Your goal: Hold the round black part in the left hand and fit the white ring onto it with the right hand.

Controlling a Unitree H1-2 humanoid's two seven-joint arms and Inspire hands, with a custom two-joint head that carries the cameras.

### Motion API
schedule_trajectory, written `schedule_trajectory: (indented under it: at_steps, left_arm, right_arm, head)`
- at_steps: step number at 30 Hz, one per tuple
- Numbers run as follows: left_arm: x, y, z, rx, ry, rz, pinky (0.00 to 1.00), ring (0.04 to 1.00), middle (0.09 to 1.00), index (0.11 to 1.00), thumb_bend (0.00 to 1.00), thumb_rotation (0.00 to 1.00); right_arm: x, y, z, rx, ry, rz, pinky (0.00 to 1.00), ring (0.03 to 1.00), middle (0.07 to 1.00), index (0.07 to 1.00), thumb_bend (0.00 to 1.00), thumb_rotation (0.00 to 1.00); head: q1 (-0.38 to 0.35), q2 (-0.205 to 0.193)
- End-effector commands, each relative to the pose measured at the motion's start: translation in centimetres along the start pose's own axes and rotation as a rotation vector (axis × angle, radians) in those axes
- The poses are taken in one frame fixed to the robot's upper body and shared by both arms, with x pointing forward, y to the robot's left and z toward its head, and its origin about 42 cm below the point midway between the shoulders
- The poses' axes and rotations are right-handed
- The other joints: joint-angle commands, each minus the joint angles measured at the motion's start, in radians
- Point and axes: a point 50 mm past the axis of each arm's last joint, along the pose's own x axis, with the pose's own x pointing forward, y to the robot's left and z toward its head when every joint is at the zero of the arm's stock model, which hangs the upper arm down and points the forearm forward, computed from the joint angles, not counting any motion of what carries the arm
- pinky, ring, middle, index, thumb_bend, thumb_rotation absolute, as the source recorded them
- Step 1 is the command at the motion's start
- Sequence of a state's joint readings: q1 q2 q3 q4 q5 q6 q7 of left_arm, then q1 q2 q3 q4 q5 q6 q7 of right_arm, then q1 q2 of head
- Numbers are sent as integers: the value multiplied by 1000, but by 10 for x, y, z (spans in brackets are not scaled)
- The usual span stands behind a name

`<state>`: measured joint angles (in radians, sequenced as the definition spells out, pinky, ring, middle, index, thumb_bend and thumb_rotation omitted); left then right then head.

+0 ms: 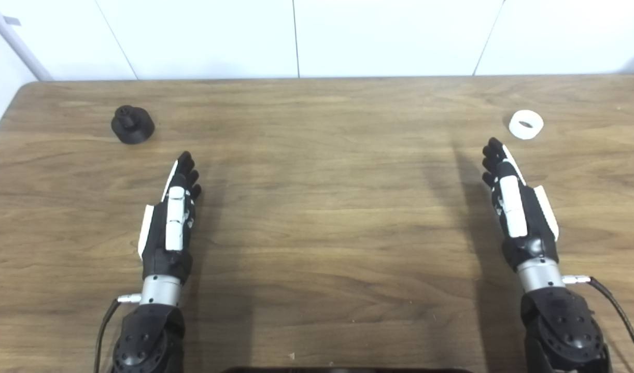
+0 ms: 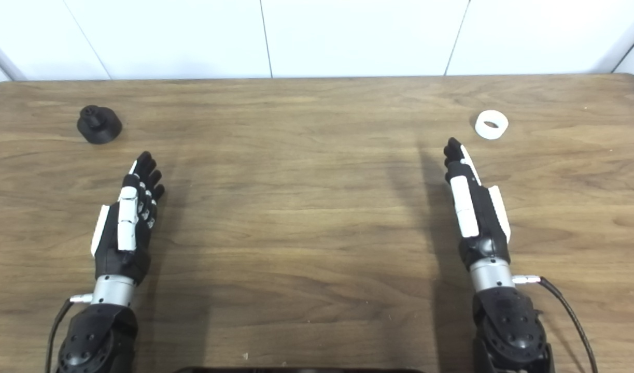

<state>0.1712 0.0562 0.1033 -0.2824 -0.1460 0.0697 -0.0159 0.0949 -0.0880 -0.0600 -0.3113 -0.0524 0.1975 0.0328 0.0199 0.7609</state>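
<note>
While nothing is gripped yet, I see the wooden table [image 1: 317, 217] carrying everything. My left hand [image 1: 170, 217] and right hand [image 1: 516, 207] hover with fingers stretched out straight, holding nothing. The round black part [image 1: 132, 124] sits upright near the far left, just beyond my left fingertips; the white ring [image 1: 526, 124] lies flat just past my right ones. I'd reach left first, wrapping the wide base so the top stub stays exposed for the ring.

Wood-grain tabletop [image 1: 317, 217] against white wall: black part [image 1: 132, 124] sits upright at far left, white ring [image 1: 526, 124] lies flat at far right, the two well apart.
</note>
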Motion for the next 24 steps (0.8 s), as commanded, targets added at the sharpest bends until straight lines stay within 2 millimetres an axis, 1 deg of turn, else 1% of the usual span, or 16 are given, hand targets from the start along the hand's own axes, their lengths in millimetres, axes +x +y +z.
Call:
schedule_trajectory:
  at_steps: [1, 9, 12, 13, 15, 16, 19, 21, 22, 24]
  left_arm:
    - [5, -1, 7, 1, -43, -7, 1000, 1000, 1000, 991, 409, 939]
    - [4, -1, 8, 8, -48, -8, 1000, 1000, 1000, 987, 415, 932]
    - [2, -2, 8, 17, -48, -8, 1000, 1000, 1000, 984, 415, 927]
    - [1, -2, 8, 19, -48, -8, 1000, 1000, 1000, 983, 411, 928]
    - [0, -3, 7, 23, -47, -9, 1000, 1000, 1000, 980, 404, 930]
    - [0, -4, 7, 21, -46, -9, 1000, 1000, 1000, 979, 401, 931]
    - [-3, -7, 6, 18, -42, -9, 1000, 998, 1000, 977, 392, 929]
    - [-4, -9, 4, 19, -40, -10, 1000, 998, 1000, 976, 386, 923]
    - [-5, -9, 3, 19, -41, -11, 1000, 998, 1000, 977, 389, 921]
    - [-6, -11, -1, 28, -44, -16, 1000, 999, 1000, 981, 390, 916]
  right_arm:
    - [5, -1, 17, 5, -75, -8, 974, 975, 963, 969, 548, 1000]
    - [4, -1, 17, 6, -75, -4, 973, 971, 965, 970, 560, 1000]
    - [2, -1, 16, 10, -73, -5, 969, 969, 962, 968, 565, 1000]
    - [2, -1, 16, 14, -75, -4, 968, 968, 961, 967, 559, 1000]
    - [2, -2, 14, 12, -79, -5, 970, 967, 960, 966, 537, 1000]
    - [1, -3, 12, 11, -78, -5, 965, 964, 959, 966, 534, 1000]
    - [0, -6, 7, 12, -73, 0, 951, 962, 960, 965, 557, 1000]
    - [-1, -8, 3, 9, -71, 1, 938, 959, 957, 961, 560, 1000]
    - [-2, -9, 1, 6, -68, 0, 927, 954, 954, 957, 558, 1000]
    - [-3, -11, -4, 5, -63, 1, 912, 946, 946, 951, 556, 1000]
  head:
    - [1, 1]
    - [-1, -3]
    - [18, -23]
    - [18, -23]
    - [36, -39]
    - [36, -39]
    - [61, -61]
    - [88, -87]
    - [88, -87]
    - [118, -120]
